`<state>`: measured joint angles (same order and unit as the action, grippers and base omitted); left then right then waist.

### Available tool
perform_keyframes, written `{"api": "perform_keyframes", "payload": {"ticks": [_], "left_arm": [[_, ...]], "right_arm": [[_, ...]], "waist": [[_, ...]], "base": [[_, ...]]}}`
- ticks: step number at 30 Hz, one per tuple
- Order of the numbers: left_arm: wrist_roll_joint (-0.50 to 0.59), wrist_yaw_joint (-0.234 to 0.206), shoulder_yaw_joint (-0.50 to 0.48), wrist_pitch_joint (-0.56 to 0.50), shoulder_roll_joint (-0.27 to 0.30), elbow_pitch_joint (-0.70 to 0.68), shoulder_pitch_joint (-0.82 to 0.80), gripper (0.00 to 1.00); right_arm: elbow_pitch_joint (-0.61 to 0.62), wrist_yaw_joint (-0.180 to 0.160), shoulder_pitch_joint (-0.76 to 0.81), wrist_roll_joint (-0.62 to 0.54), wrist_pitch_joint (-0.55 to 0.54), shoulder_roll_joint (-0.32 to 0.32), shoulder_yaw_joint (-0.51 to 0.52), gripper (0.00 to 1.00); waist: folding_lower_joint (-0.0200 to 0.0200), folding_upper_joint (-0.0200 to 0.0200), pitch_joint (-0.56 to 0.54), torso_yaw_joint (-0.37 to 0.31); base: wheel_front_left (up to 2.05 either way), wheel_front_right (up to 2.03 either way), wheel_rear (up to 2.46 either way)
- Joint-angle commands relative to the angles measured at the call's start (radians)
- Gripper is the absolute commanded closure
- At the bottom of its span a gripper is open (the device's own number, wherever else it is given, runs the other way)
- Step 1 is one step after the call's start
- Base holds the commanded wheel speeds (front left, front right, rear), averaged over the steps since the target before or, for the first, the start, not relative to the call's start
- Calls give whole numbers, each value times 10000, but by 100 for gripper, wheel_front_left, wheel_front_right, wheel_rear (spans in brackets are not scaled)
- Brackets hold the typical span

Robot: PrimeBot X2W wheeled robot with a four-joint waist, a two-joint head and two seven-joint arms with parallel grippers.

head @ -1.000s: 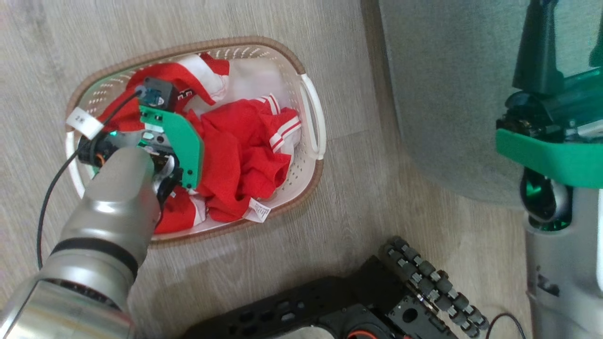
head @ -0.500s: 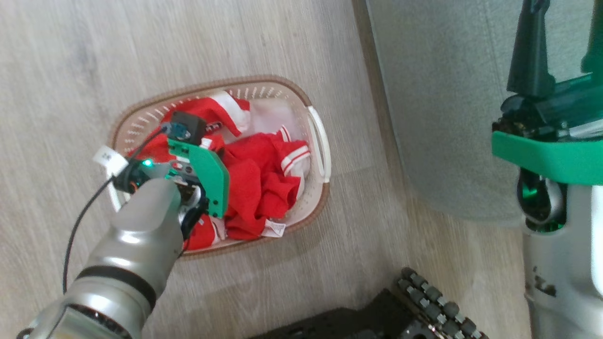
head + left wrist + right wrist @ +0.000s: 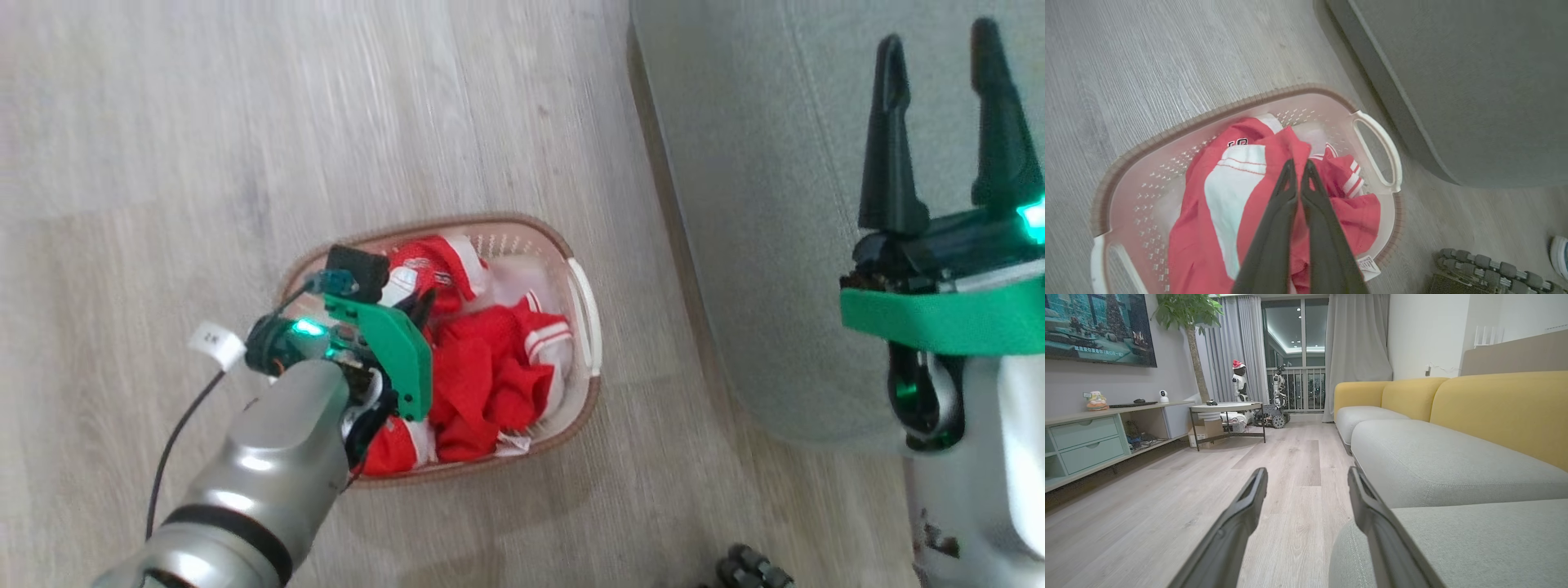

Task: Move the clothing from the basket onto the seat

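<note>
the clothing (image 3: 1224, 192), bright red with white stripe trim, lies bunched inside the basket (image 3: 1167, 130), and one fold is drawn up into a peak at the tips of the left claw (image 3: 1298, 167). that claw's two dark fingers are pressed nearly together with the red fabric pinched between them. a broad white panel shows on the garment just beside the fingers. some black lettering sits near its top edge, too small to read. a small white label (image 3: 1367, 265) hangs at the pile's edge against the basket wall.

in the head view the clothing (image 3: 490, 384) fills most of the basket (image 3: 498, 220), a white perforated oval with a brown rim and a white handle on the side facing the seat. the left arm reaches over it from the lower left, hiding part of the pile. the basket stands on the pale wood floor (image 3: 245, 122), near the seat (image 3: 759, 204) but not touching it.

the seat is a large grey cushion with a rounded edge. the right claw (image 3: 937, 37) hangs above it with fingers spread wide apart, gripping nothing. the right wrist view shows the right claw's fingers open over the cushion's near edge, with yellow back cushions (image 3: 1502, 408) beyond.
</note>
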<state>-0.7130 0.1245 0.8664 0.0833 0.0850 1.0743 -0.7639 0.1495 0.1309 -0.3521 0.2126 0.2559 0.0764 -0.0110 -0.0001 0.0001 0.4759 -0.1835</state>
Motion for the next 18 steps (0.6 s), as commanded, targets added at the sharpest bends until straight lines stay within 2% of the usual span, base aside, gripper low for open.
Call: {"api": "perform_keyframes", "payload": {"ticks": [1,11,18], "left_arm": [[-145,61,-67,229,87,-297,88,100],[-727,61,416,1042,100,-1003,472,100],[-928,57,397,1549,254,-1829,649,100]], "right_arm": [[241,-2,211,60,59,185,-150,0],[-58,-2,911,231,59,484,-188,0],[-305,-2,1541,419,56,661,-269,0]], "waist": [[1,-1,-615,288],[1,-1,-1985,772],[1,-1,-3043,1142]], "base": [[0,0,0],[0,0,0],[0,0,0]]}}
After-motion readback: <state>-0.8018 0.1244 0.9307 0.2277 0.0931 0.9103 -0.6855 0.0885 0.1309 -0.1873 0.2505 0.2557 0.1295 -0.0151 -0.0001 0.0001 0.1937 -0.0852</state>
